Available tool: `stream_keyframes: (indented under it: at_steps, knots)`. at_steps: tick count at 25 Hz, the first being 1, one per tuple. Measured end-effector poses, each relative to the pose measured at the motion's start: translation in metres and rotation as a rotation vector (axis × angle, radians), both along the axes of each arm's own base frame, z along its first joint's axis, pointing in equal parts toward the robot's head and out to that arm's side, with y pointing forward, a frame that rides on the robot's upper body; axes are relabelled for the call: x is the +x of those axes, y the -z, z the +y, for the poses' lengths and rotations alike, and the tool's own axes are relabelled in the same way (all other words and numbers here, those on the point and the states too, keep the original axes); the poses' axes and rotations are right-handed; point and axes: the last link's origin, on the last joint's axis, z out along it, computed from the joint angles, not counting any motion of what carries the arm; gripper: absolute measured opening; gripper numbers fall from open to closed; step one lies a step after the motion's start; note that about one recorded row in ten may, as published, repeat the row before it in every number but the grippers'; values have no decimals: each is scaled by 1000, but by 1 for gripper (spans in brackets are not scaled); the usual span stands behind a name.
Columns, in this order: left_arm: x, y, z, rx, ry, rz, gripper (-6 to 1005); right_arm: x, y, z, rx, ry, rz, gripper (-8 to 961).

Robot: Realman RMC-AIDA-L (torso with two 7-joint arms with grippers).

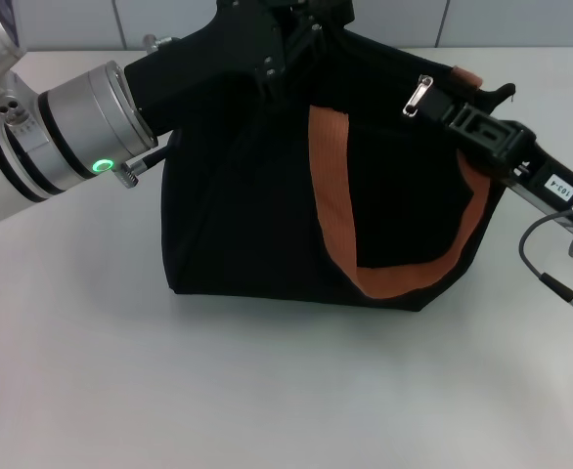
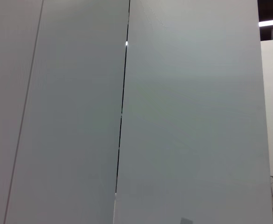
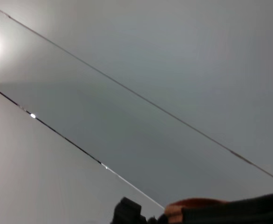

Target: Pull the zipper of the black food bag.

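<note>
The black food bag [image 1: 257,215] stands on the white table in the head view, with an orange-brown strap handle [image 1: 330,176] hanging down its front. The zipper's silver pull tab [image 1: 418,97] dangles at the bag's upper right edge. My right gripper [image 1: 460,109] is at that upper right corner, just right of the pull tab, which hangs free. My left gripper [image 1: 285,34] reaches in from the left and sits at the bag's top edge, black against black. The right wrist view shows only a bit of the strap [image 3: 192,204] and the bag's edge [image 3: 248,210].
The white table [image 1: 267,391] stretches in front of the bag. A grey panelled wall [image 2: 174,116] fills the left wrist view and most of the right wrist view. A cable [image 1: 550,278] loops off my right arm at the right edge.
</note>
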Motion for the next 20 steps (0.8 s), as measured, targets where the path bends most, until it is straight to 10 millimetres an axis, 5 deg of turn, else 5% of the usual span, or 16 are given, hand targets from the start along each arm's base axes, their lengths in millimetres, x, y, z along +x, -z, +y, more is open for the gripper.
stream_keyframes:
  at_steps: [10, 15, 20]
  knots:
    - [0, 0, 0, 0, -1, 0, 66, 1, 0, -4, 55, -23, -20, 51]
    - [0, 0, 0, 0, -1, 0, 67, 0, 1, -3, 51, -22, -24, 251]
    - [-1, 0, 0, 0, -2, 0, 69, 0, 2, -1, 35, -6, -19, 338]
